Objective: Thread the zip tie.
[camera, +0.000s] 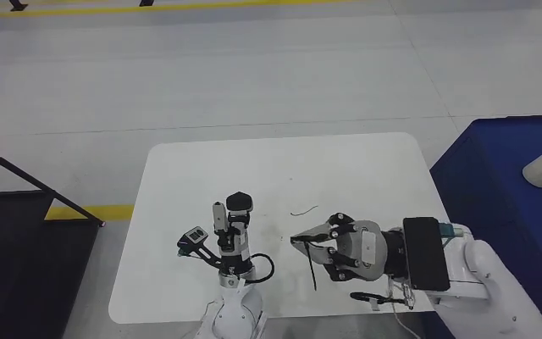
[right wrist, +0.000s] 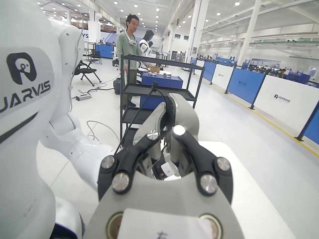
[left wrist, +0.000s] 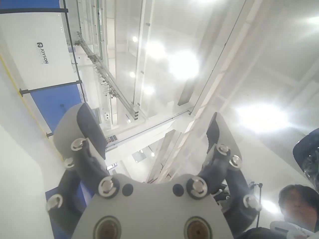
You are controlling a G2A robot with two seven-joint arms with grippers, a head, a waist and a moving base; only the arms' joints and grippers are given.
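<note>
Shows the zip tie (camera: 310,264) at lower centre of the top view, long axis running down-frame from the grip, clamped in the right claw (camera: 298,240) lying level and pointing frame-left, with the left claw (left wrist: 150,112) near on that side, upright, spread wide, empty, aimed at the ceiling.

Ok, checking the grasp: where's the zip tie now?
The zip tie is pinched in the right claw, over the near part of the table, beside the upturned left claw.
</note>
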